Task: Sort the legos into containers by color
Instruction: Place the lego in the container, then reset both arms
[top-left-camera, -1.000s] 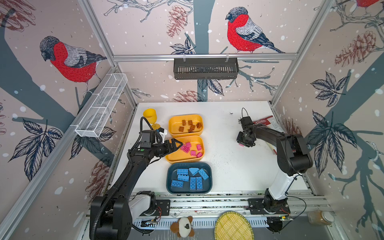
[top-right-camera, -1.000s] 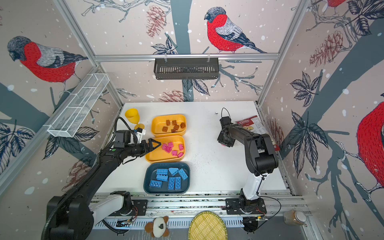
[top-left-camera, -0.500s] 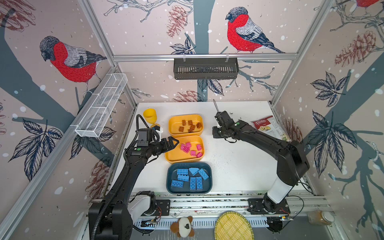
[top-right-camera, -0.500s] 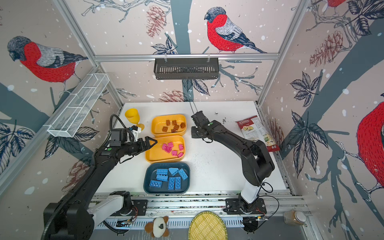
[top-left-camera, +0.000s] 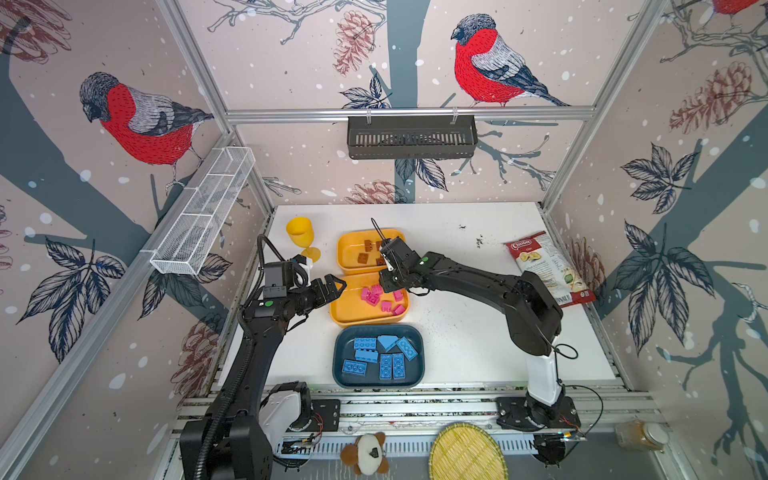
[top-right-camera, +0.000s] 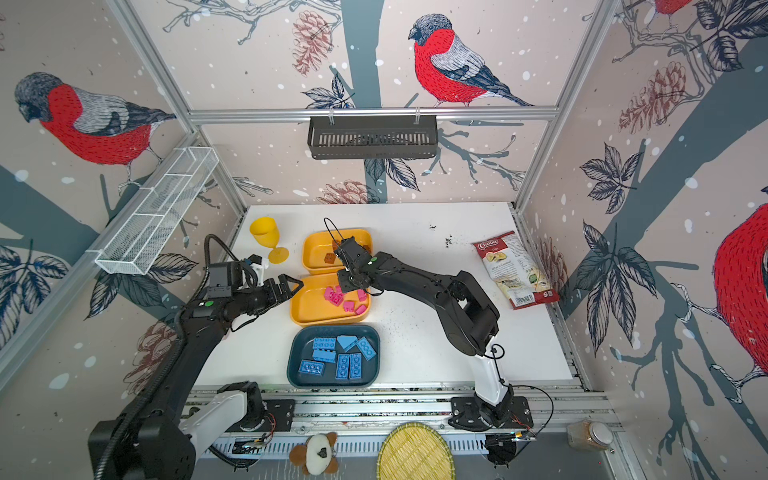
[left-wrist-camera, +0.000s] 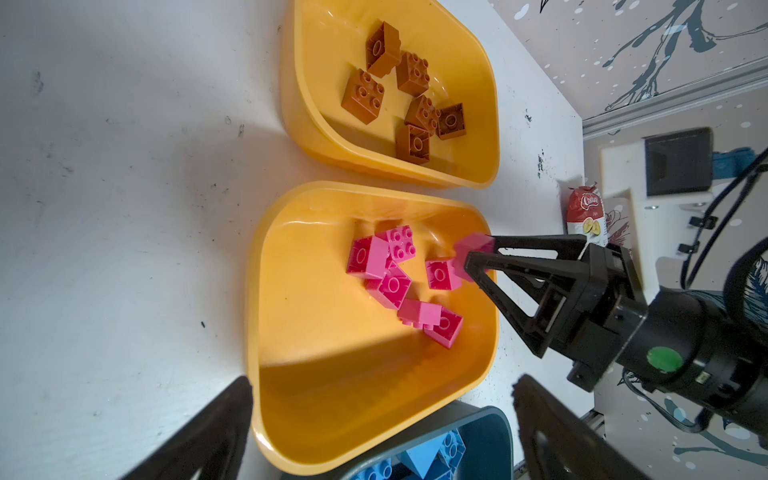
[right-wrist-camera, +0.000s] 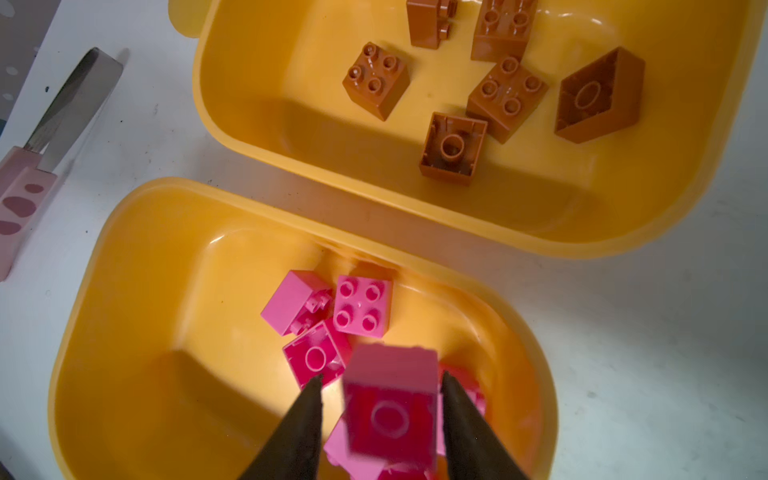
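- Right tool (right-wrist-camera: 382, 375) is hanging over the middle tray (top-left-camera: 353, 312) with its jaws standing partly open around a pink brick (right-wrist-camera: 390, 407). A gap is showing between that brick and one finger, and the brick is looking blurred.
- Left tool (top-left-camera: 337, 289) is hovering just beside the middle tray's left rim, jaws standing wide open and carrying nothing.
- More pink bricks (left-wrist-camera: 395, 282) are lying jumbled in the middle tray, some showing studs and others showing their hollow undersides.
- Brown bricks (left-wrist-camera: 415, 75) are lying in the far tray (top-left-camera: 349, 249), also yellow, which is sitting just behind the middle one with the rims almost touching.
- Blue bricks (top-left-camera: 384, 365), one wedge among them, are lying in the teal tray (top-left-camera: 416, 368), the one sitting nearest the arm bases.
- Chips bag (top-left-camera: 548, 270) is lying flat at the right edge of the surface (top-left-camera: 457, 332), well apart from the trays. Its red oval logo is reading something like "Chiuba", though the letters are too small for certainty, and the rest of the print is unreadable.
- Goblet (top-left-camera: 300, 232), yellow, is standing upright just left of the far tray.
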